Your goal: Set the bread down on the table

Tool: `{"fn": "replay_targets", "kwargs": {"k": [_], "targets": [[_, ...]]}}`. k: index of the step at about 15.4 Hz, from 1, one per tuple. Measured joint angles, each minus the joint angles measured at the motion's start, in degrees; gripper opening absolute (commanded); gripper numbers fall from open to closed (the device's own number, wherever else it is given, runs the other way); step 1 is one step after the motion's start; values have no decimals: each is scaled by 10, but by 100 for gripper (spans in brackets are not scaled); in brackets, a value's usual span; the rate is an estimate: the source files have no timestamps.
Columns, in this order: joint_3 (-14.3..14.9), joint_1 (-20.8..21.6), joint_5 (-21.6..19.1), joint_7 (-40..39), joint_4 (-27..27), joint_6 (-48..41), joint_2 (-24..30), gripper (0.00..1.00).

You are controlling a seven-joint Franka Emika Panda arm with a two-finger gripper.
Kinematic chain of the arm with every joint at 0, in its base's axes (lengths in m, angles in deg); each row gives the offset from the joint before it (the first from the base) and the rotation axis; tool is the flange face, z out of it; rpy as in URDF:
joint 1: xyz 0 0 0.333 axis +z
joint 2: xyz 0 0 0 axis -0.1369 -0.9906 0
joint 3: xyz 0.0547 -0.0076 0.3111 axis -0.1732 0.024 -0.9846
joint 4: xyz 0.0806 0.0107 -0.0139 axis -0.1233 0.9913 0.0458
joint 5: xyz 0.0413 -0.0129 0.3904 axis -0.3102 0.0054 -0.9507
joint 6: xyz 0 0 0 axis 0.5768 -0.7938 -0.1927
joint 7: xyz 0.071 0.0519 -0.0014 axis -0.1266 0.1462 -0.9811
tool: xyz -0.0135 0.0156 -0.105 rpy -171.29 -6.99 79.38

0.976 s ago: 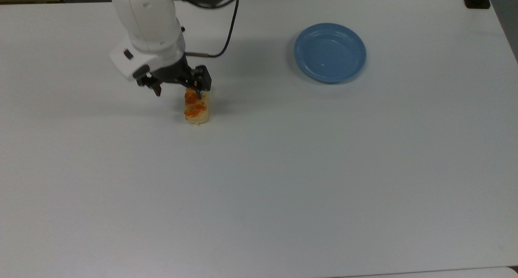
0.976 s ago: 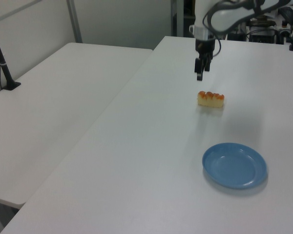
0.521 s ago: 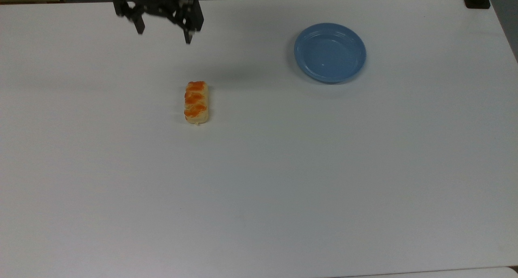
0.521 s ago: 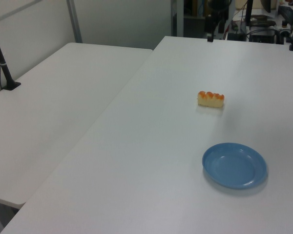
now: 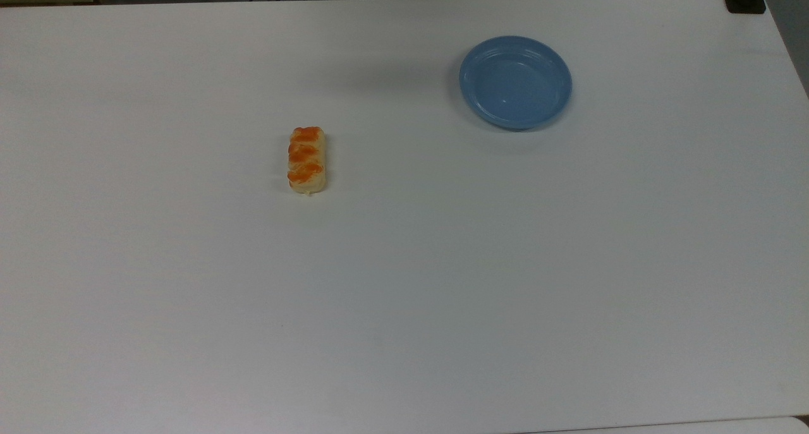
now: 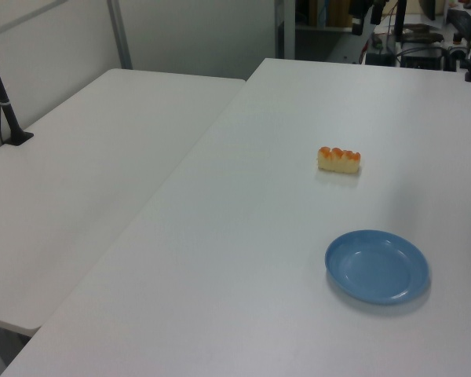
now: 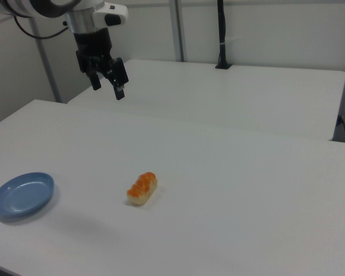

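- The bread (image 5: 307, 160), a small oblong loaf with three orange-brown glazed bumps, lay flat on the white table (image 5: 404, 295), glazed side up, with nothing touching it.
- In the top view it sat left of centre, its long axis running up and down the picture; the blue plate (image 5: 515, 82) stood well apart, toward the top view's upper right, with nothing in it.
- The left view showed the same loaf (image 6: 339, 159) on bare tabletop beyond the plate (image 6: 377, 266), and the two were clearly not touching.
- In the right view the gripper (image 7: 106, 83) hung high above the table's far edge, well away from the bread (image 7: 141, 188). Its two dark fingers stood apart and held nothing.
- Judged from how things lay, the task looked done: the bread rested on the table and off the plate.
- The risks from here looked small. Any fresh descent toward the loaf could nudge or roll it, since it seemed light and the smooth surface would give it little grip.
- A low sweep across the table on the way to a rest pose could clip the plate or the bread and shift either one.
- The bread lay far from every table edge, so a fall looked unlikely unless something pushed it hard.
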Motion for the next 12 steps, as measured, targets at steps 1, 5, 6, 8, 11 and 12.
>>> {"fn": "replay_targets", "kwargs": {"k": [1,5,6,8,11,12], "targets": [[1,0,0,-16,1,2,-1,100],[21,0,0,-109,5,21,-6,100],[29,0,0,-120,5,22,-6,100],[36,0,0,-130,5,22,-6,100],[36,2,0,-131,5,22,-6,100],[36,4,0,-131,5,22,-6,100]]}}
